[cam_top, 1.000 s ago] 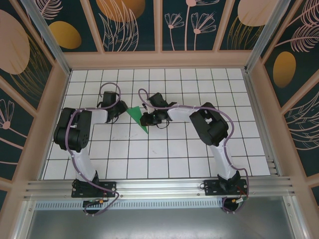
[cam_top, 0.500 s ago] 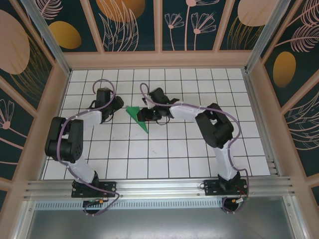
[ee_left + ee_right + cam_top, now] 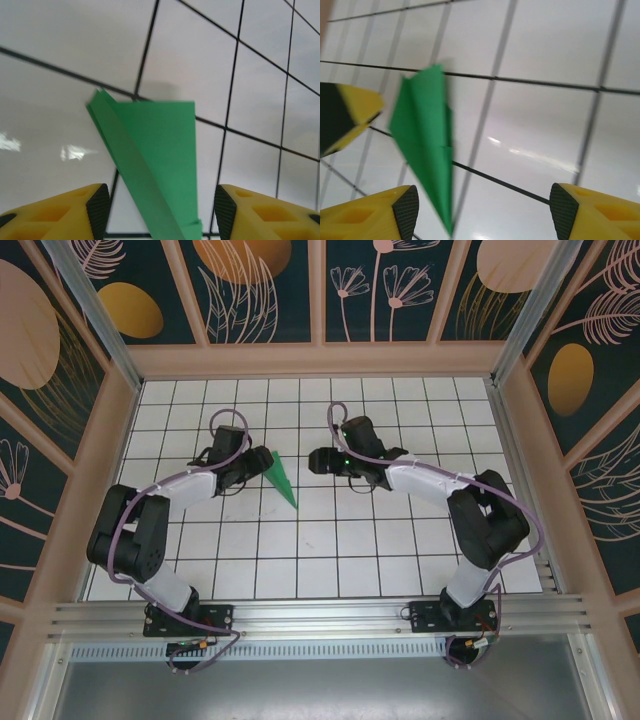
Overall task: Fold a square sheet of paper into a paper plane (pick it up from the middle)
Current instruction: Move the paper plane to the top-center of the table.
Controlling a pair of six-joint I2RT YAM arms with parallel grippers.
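Observation:
The green paper plane (image 3: 281,480) lies on the white grid table as a slim folded dart, with its point toward the near side. My left gripper (image 3: 254,463) sits at its wide far end. In the left wrist view the plane (image 3: 160,150) runs between the open pads (image 3: 98,209) and touches neither; that gripper (image 3: 161,212) holds nothing. My right gripper (image 3: 316,460) hovers about one tile to the right of the plane, open and empty. In the right wrist view the plane (image 3: 425,140) lies left of that gripper (image 3: 485,212).
Wooden-framed patterned walls enclose the tiled table (image 3: 400,550) on three sides. A metal rail (image 3: 320,615) with both arm bases runs along the near edge. A yellow and black finger of the left gripper (image 3: 345,117) shows left of the plane in the right wrist view.
Both grippers have opened. The right gripper let go of the plane and drew back to the right. The left gripper stayed at the plane's wide end, and the plane looks narrower.

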